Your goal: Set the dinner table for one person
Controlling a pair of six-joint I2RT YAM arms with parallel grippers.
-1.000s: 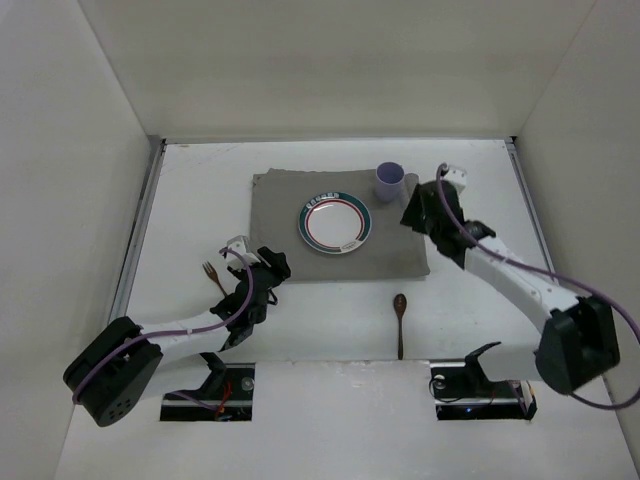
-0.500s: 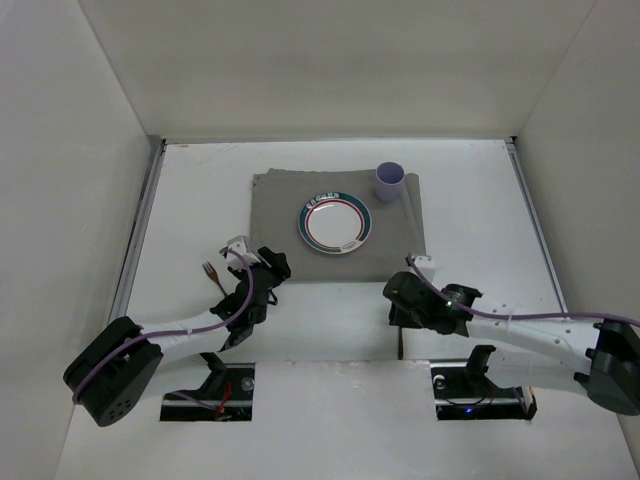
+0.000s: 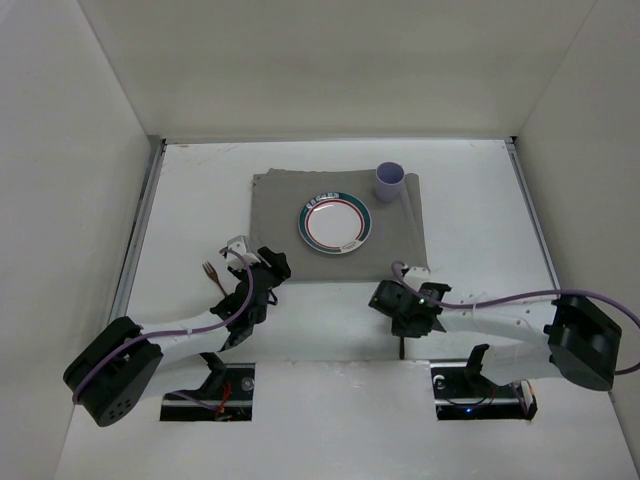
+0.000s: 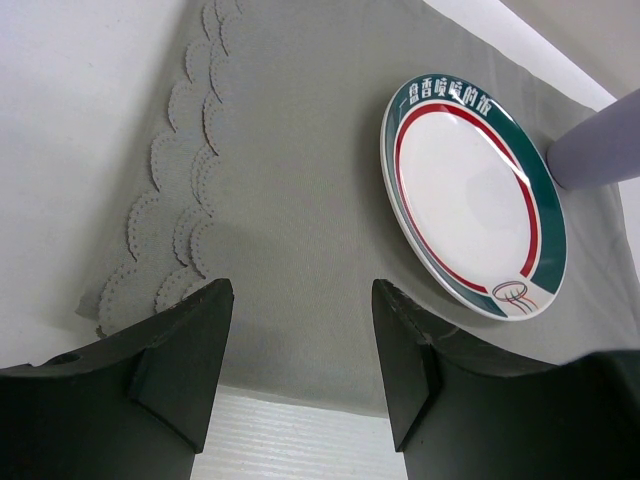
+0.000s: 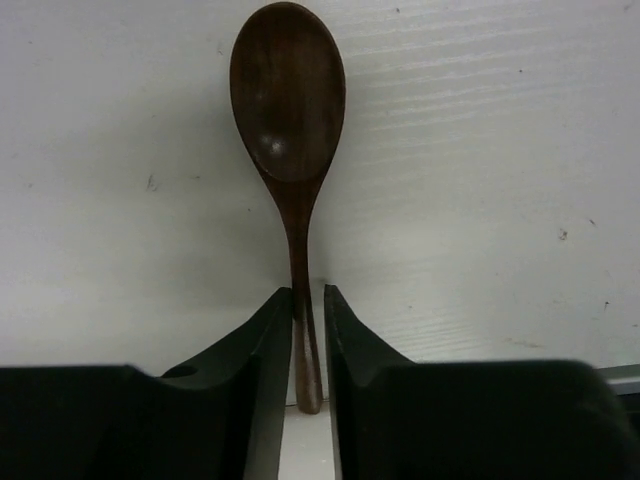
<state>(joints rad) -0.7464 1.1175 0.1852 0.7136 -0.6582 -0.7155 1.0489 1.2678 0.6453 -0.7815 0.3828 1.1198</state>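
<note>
One dinner table (image 3: 200,190): the white top spans the whole floor of the top view, rails on both sides, everything else sitting on it. On it we count one grey mat (image 3: 285,205) at centre far, one plate (image 3: 335,222) in the middle of the mat, one lilac cup (image 3: 389,181) at the mat's far right corner, one fork (image 3: 211,273) on bare table left of the mat, and one wooden spoon (image 5: 288,100) on bare table near the mat's near right corner. There are two arms.

The right gripper (image 5: 309,300) has its fingers pressed in on the spoon handle, with the bowl pointing away from it. The left gripper (image 4: 300,295) is spread wide with nothing between the fingers, hanging by the mat's near left corner.

Versus a second ago, the right arm was up beside the cup; half a second ago it was low next to the spoon; now it sits right over it. The left arm, fork, plate and cup are unchanged.

The top view hides most of the spoon under the right gripper (only the handle end peeks out); the right wrist view shows the pinch. Only the top view shows the fork. The left wrist view adds the mat's scalloped edge and lettering on the plate's green rim.
</note>
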